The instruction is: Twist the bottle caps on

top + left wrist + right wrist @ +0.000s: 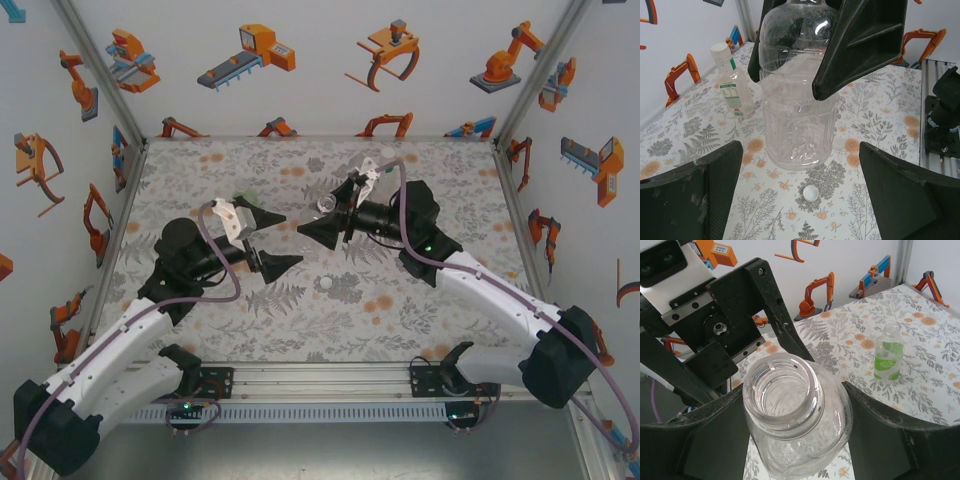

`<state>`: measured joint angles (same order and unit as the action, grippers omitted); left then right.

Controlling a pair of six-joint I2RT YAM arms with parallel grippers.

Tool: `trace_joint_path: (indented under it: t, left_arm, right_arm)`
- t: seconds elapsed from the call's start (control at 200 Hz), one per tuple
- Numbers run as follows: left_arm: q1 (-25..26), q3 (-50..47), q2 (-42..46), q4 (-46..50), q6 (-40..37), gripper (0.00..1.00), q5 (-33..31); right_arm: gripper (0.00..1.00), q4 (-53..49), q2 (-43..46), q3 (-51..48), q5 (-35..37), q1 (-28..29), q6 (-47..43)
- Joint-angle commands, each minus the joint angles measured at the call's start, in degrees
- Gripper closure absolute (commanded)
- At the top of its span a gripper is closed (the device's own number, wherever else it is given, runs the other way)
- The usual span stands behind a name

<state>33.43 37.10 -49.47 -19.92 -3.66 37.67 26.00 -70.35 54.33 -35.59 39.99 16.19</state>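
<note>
A wide clear bottle [790, 410] is up in the air with its threaded mouth uncovered, and my right gripper [795, 440] is shut on its shoulder; the top view has this bottle [325, 206] and gripper [328, 213] at mid-table. A loose white bottle cap [810, 193] lies upside down on the table below and in front of the bottle [797, 115]. My left gripper [800, 200] is open high above the table, pointing sideways toward the bottle, touching nothing. In the top view the cap [326, 283] sits near the left gripper [290, 240].
A slim labelled bottle [732, 85] with a white cap on it stands towards the back wall. A small bottle with a green label [889, 360] and no cap stands apart on the flowered table [430, 300]. White walls enclose the table on three sides.
</note>
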Motion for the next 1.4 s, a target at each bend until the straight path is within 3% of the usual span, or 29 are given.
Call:
trace_joint_path:
  t: [0.0, 0.38, 0.711, 1.397]
  left_arm:
    - [0.6, 2.2, -0.9, -3.2, -1.2, 0.10, 2.0]
    - [3.3, 4.3, -6.2, -8.3, 0.2, 0.12, 2.2]
    - [7.1, 7.7, -10.5, -9.8, -1.5, 0.17, 0.0]
    - [8.9, 8.6, -11.5, -10.9, -3.0, 0.29, -4.3]
  right_arm:
    - [0.53, 4.0, 1.9, 1.7, -2.0, 0.0, 1.8]
    - [0.53, 9.0, 1.6, 2.2, -3.9, 0.1, 7.5]
    - [0.55, 10.9, 1.2, 1.4, -0.3, 0.6, 10.5]
    - [0.57, 11.5, 0.5, 1.4, 0.0, 1.9, 11.3]
